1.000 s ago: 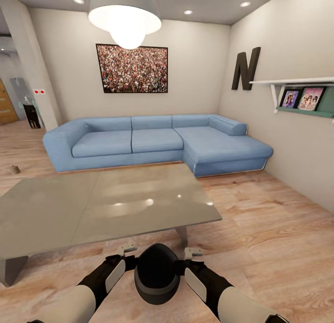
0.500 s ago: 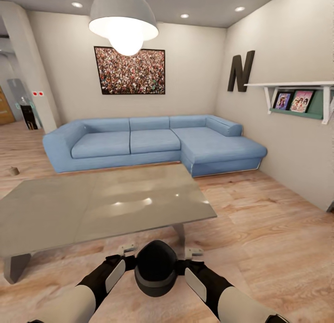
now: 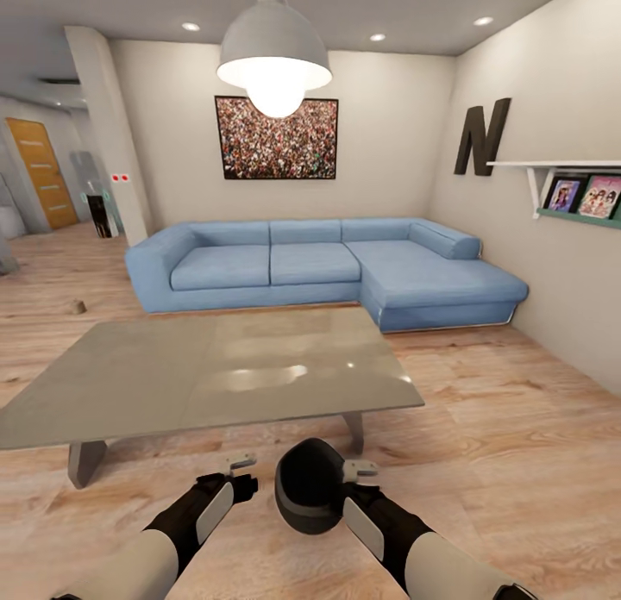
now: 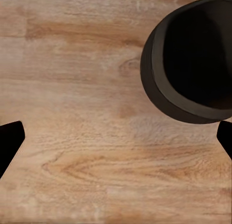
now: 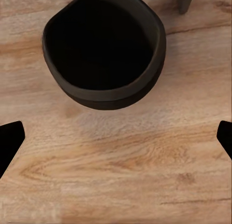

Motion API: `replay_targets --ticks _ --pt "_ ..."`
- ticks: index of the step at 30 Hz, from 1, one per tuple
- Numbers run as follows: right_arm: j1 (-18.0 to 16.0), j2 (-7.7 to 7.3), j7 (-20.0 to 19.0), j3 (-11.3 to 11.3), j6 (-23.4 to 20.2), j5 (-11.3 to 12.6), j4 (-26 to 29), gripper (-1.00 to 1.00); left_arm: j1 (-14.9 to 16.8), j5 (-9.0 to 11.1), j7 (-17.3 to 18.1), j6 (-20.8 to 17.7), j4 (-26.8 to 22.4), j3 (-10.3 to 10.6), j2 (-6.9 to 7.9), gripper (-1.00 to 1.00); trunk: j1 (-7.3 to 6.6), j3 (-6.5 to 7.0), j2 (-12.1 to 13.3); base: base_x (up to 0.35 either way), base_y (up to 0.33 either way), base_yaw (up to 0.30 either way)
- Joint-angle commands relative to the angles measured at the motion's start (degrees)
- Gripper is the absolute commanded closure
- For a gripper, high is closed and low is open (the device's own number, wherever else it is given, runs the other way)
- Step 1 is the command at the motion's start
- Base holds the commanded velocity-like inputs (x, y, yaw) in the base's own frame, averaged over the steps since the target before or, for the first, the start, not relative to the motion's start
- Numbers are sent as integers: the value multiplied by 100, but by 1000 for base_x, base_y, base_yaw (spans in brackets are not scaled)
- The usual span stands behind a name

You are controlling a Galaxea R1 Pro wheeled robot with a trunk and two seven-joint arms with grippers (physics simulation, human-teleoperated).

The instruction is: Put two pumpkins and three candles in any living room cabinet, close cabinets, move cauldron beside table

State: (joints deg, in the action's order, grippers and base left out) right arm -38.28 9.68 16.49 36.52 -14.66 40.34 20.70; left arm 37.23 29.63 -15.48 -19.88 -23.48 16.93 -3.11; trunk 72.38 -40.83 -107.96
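Cauldron [image 3: 310, 498] before table [image 3: 172, 376] leg [image 3: 354, 431]

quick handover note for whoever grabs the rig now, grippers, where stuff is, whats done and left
Left gripper: open, empty, apart from the cauldron.
Right gripper: open, beside the cauldron; contact unclear.
Cauldron: on the wood floor between the arms, tilted, close to the grey table's near edge and leg.
One small candle-like object lies on the floor far left.
Done: cauldron looks placed by the table.
Left: find pumpkins and candles, stow them in a cabinet, close cabinets.
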Motion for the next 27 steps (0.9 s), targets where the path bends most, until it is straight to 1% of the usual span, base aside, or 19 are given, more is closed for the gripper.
replay_targets --ticks 1,13,21,27 --pt "-4 -4 48 48 -24 44 13 -100 4 60 -49 -16 -10 47 4 -100 -23 13 39 -4 0 270" --pt "-4 -2 48 48 -28 44 13 -100 4 60 -51 -16 -10 51 -1 -100 -287 229 520 -9 0 271" --pt "-4 5 48 48 -30 44 13 -100 4 60 -49 -16 -14 54 5 -100 -463 372 841 -220 0 271" --pt "-4 7 51 48 -30 44 13 -100 4 60 -51 -16 -16 50 -1 -100 -594 480 1082 -40 0 271"
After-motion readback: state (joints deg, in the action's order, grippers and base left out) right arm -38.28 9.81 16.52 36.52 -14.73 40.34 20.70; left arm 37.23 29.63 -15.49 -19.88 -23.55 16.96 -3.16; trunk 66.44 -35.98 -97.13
